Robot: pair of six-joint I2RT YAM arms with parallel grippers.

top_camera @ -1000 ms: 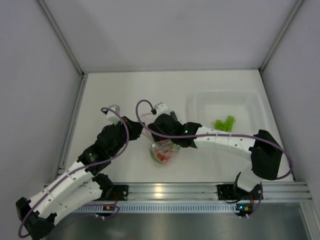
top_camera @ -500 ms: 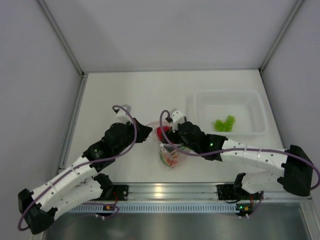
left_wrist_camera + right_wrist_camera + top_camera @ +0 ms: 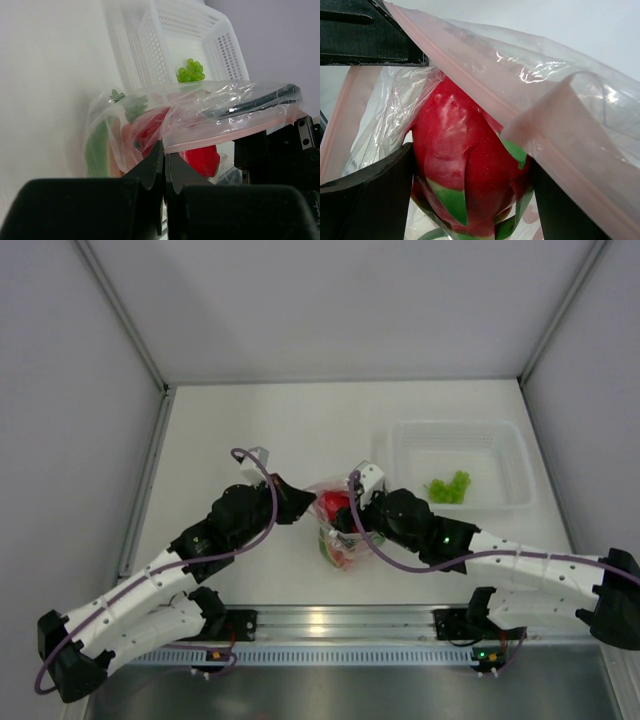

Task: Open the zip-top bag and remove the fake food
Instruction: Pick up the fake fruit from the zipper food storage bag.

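Observation:
The zip-top bag (image 3: 340, 548) lies crinkled at the table's middle, with red-orange and green fake food still inside it. My left gripper (image 3: 298, 502) is shut on the bag's pinkish zip strip (image 3: 225, 135) and holds that edge up. The jaws (image 3: 165, 150) pinch the strip right at their tips. My right gripper (image 3: 346, 512) reaches into the bag's mouth. Its fingers (image 3: 370, 200) press on both sides of the magenta dragon fruit (image 3: 465, 160), which has green tips. From above, the dragon fruit (image 3: 332, 505) shows at the bag's opening.
A white rectangular tub (image 3: 500, 455) stands at the right, with a bunch of green grapes in it. In the left wrist view the tub (image 3: 170, 30) lies just behind the bag. Grey walls enclose the table, and a metal rail runs along the near edge.
Both grippers have shifted right. The right arm swung out towards the right, and the dragon fruit now shows red at the bag's mouth. The left gripper carried the bag's edge along.

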